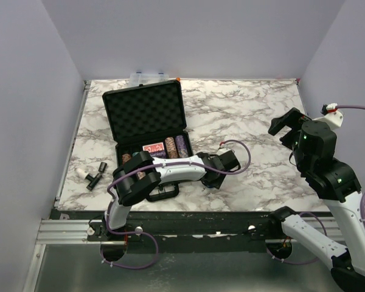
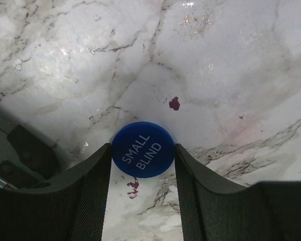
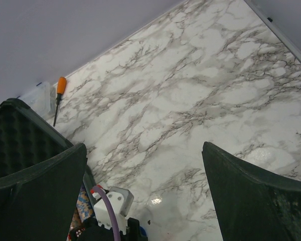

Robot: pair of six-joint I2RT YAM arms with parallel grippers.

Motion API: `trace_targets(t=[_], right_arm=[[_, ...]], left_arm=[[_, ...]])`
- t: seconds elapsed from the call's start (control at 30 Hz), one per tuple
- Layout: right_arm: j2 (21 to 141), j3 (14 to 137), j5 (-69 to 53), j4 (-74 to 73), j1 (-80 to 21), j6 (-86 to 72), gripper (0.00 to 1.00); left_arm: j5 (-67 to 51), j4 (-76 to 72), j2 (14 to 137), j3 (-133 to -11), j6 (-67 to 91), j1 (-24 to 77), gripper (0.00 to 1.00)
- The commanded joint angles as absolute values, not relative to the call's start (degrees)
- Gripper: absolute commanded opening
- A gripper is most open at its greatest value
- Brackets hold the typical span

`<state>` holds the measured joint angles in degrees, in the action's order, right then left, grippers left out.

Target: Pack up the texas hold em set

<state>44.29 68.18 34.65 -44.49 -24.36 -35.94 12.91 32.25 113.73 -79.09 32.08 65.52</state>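
Note:
The black briefcase (image 1: 147, 112) lies open at the table's left, its foam lid (image 3: 15, 135) raised. Chip stacks (image 1: 176, 146) and a red-backed card deck (image 1: 152, 148) sit in its tray. Right of the case, my left gripper (image 1: 212, 179) points down at the marble. In the left wrist view the left gripper (image 2: 143, 146) has both fingers pressed against the edges of the blue round button (image 2: 143, 150), marked SMALL BLIND, which lies flat on the table. My right gripper (image 1: 286, 125) hangs high at the right, and it (image 3: 144, 145) is wide open with nothing in it.
A clear plastic box (image 1: 149, 77) and an orange-handled screwdriver (image 3: 58, 95) lie behind the case by the back wall. Small black parts (image 1: 97, 173) and a white piece (image 1: 80, 172) sit left of the case. Dark red spots (image 2: 174, 103) mark the marble.

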Motion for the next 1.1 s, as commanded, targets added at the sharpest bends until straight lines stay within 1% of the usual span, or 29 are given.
trace_targets(t=[0.0, 0.27, 0.37, 0.67, 1.07], right_arm=[[44.31, 67.85, 34.57, -43.82, -24.25, -35.87, 1.0], [44.57, 68.04, 34.41, -43.85, -24.24, -36.02, 1.0], [44.56, 68.15, 34.3, -43.86, -24.26, -36.07, 1.0], [45.09, 68.15, 33.91, -43.7, -24.19, -36.54, 1.0], [45.44, 67.64, 33.67, -43.68, -24.18, -36.83, 1.0]], left_arm=[[12.21, 34.54, 112.95, -76.88, 33.4, 66.82, 0.29], [13.74, 34.37, 110.72, -75.74, 33.64, 67.57, 0.27], [14.13, 34.28, 110.09, -75.2, 33.9, 67.81, 0.24], [16.33, 33.17, 106.51, -73.04, 34.01, 69.07, 0.24], [16.26, 32.69, 101.25, -71.22, 34.43, 69.85, 0.24]])
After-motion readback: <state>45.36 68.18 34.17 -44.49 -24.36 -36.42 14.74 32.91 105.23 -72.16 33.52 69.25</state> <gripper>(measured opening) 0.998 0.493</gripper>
